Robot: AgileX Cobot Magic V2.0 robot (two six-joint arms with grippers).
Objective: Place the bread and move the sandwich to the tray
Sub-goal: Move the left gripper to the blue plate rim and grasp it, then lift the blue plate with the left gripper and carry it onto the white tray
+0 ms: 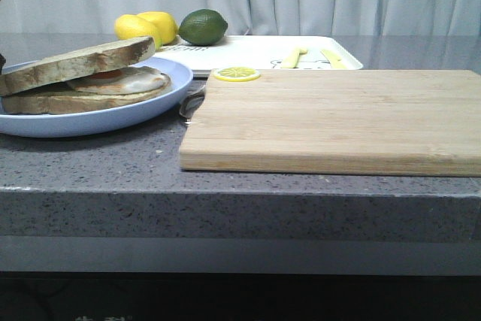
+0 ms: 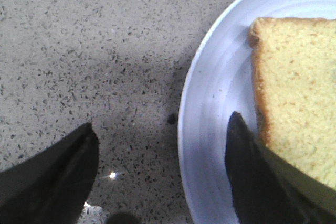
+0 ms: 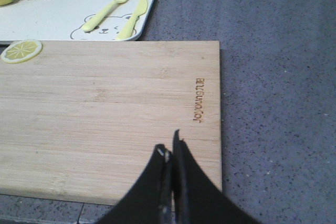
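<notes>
We see the sandwich (image 1: 83, 80) on its blue plate (image 1: 113, 114) at the left of the grey surface (image 1: 301, 186), with the tray (image 1: 263, 52) behind the wooden cutting board (image 1: 338, 118). Our left gripper (image 2: 163, 177) holds its jaws wide, straddling the plate's rim beside the top bread (image 2: 299, 87), while our right gripper (image 3: 171, 153) hangs over the board with jaws closed on nothing.

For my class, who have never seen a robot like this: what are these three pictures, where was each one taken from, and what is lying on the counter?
It is a two-armed robot with pincer grippers. One camera looks forward over the counter; two sit on the wrists. The front view shows a sandwich on a blue plate, a wooden cutting board, a lemon slice, and behind them a white tray with lemons and a lime. The left gripper is open, straddling the plate's rim. The right gripper is shut and empty above the board. Nothing is held.
</notes>
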